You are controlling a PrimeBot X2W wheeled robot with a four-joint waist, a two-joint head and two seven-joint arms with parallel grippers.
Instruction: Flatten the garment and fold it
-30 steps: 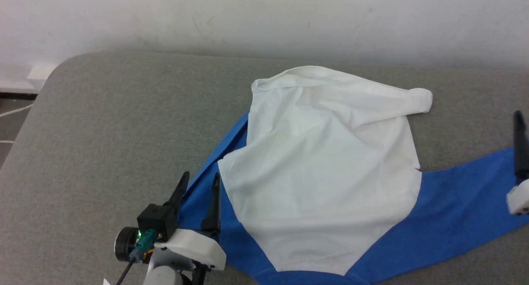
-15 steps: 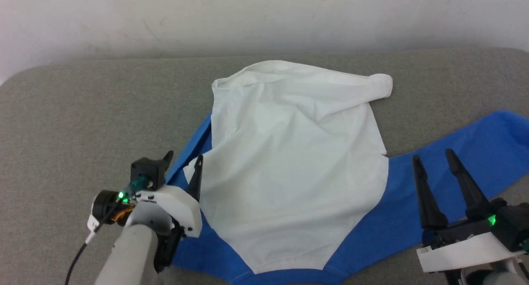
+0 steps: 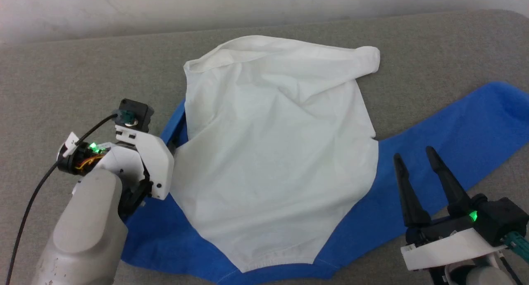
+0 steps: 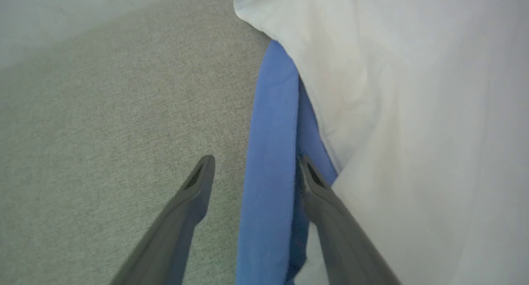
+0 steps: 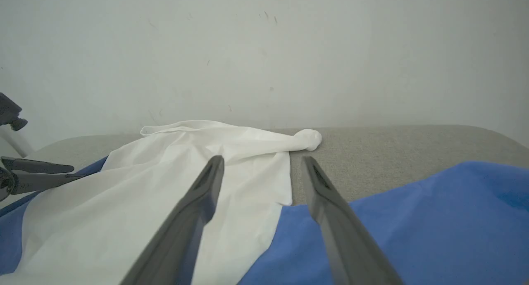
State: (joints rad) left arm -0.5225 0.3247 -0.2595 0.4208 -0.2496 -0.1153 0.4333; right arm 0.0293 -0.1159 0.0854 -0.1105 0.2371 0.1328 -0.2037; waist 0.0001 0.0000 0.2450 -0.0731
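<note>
— Where are we finding the garment (image 3: pixel 272 153)?
— We are seeing it lying rumpled on the grey bench (image 3: pixel 62 82), white body over blue sleeves.
— Are we grasping it?
— No. We are holding the left gripper (image 4: pixel 256 161) spread astride one sleeve's edge, the right gripper (image 3: pixel 413 153) spread above the other.

A grey, felt-like tabletop (image 3: pixel 58 82) spreads across the head view from nine o'clock round to three, its far edge meeting at twelve o'clock a pale wall (image 3: pixel 264 4), flecked with small dark specks in the right wrist view.
</note>
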